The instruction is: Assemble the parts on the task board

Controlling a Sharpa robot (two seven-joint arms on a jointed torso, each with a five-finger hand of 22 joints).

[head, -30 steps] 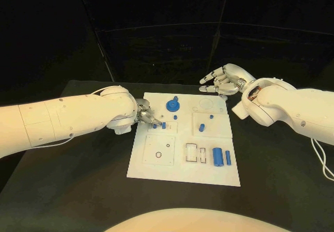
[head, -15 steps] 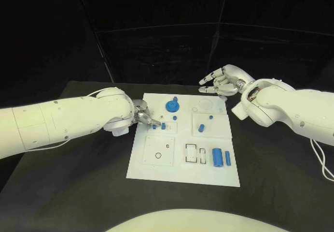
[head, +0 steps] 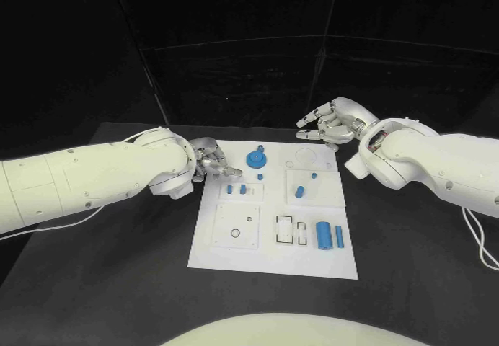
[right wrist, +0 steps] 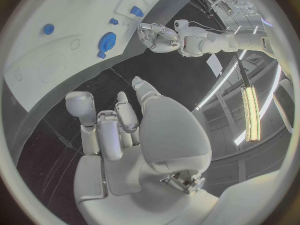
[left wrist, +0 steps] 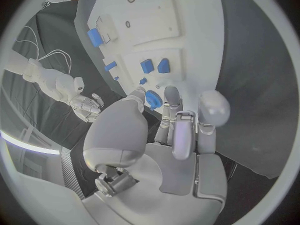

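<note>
The left hand (head: 213, 163), fingers apart and empty, was seen just beside the blue gear (head: 256, 156); the right hand (head: 331, 122), likewise spread, was held farther off.

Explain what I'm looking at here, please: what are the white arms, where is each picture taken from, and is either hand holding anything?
This is a two-armed robot at a black table. One picture looks down from its head; the two round ones come from cameras at its wrists. The white rectangular task board lies in the middle, carrying small blue parts: a blue round gear-like piece, two blue cylinders and several smaller pegs and blocks. The left hand hovers at the board's left edge, the right hand beyond its far edge. Neither appears to hold anything; their fingers are apart.
</note>
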